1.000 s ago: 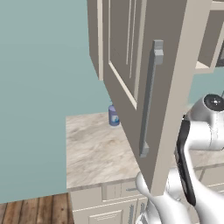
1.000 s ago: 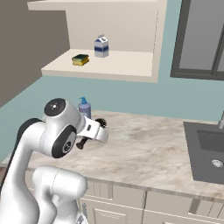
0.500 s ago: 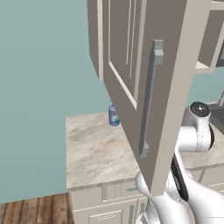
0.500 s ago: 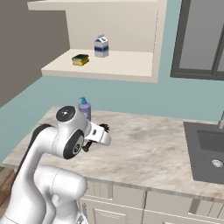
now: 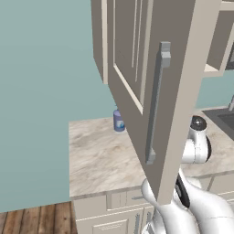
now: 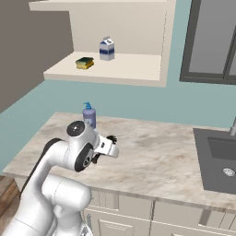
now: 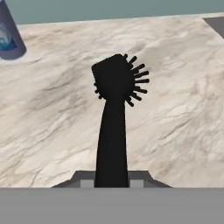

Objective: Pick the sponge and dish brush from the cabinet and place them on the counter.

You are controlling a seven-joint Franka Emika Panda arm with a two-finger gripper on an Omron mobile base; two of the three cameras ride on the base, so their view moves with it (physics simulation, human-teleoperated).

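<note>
Reaching low over the surface (image 6: 156, 156), arm bent at the elbow, pincer (image 6: 110, 148) clamped on the black dish brush (image 7: 114, 109) by its handle, bristle head forward above the marbled top, near the blue soap bottle (image 6: 89, 115). Cabinet (image 6: 115, 69) open: sponge (image 6: 85, 62) and milk carton (image 6: 107, 49) sit on its shelf.

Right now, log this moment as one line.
gripper: shut on dish brush | over counter | sponge: on cabinet shelf
</note>
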